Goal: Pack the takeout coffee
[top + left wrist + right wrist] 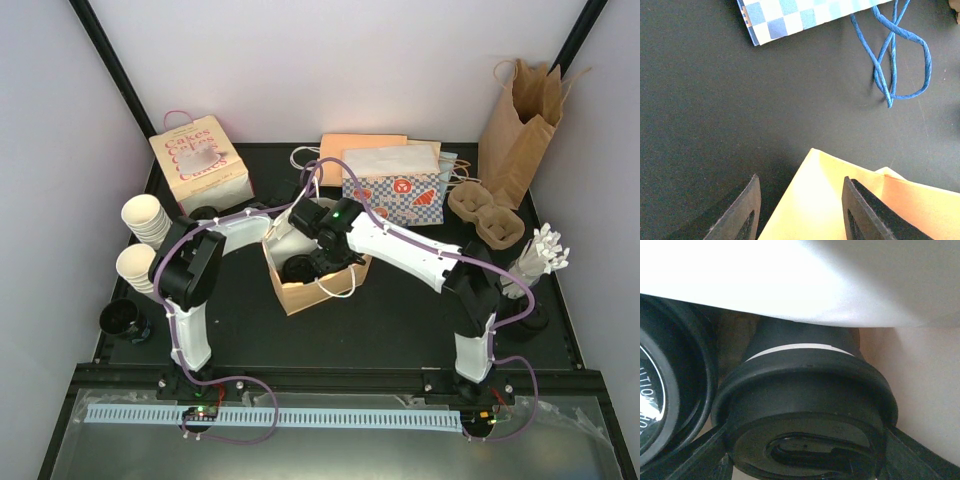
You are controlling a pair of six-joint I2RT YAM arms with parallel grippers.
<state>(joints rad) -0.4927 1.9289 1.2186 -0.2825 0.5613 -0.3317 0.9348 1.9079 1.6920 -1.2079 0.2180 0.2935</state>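
Takeout coffee (805,390): we find it inside the paper bag (300,292), right hand (809,452) clamped across its lid (cup axis in line with hand); left hand (801,187), fingers apart, straddles bag rim.

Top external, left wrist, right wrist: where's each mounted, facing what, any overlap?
Top external: above and behind the bases, looking down on the black table; left arm and right arm meet at the open paper bag.
Left wrist: faces down past the left tool at that bag's corner, the table, a checkered bag.
Right wrist: inside the paper bag, close on the lidded takeout coffee between the fingers of the right tool; second lid at left.
Shared: top external and left wrist both show paper bag and checkered bag.
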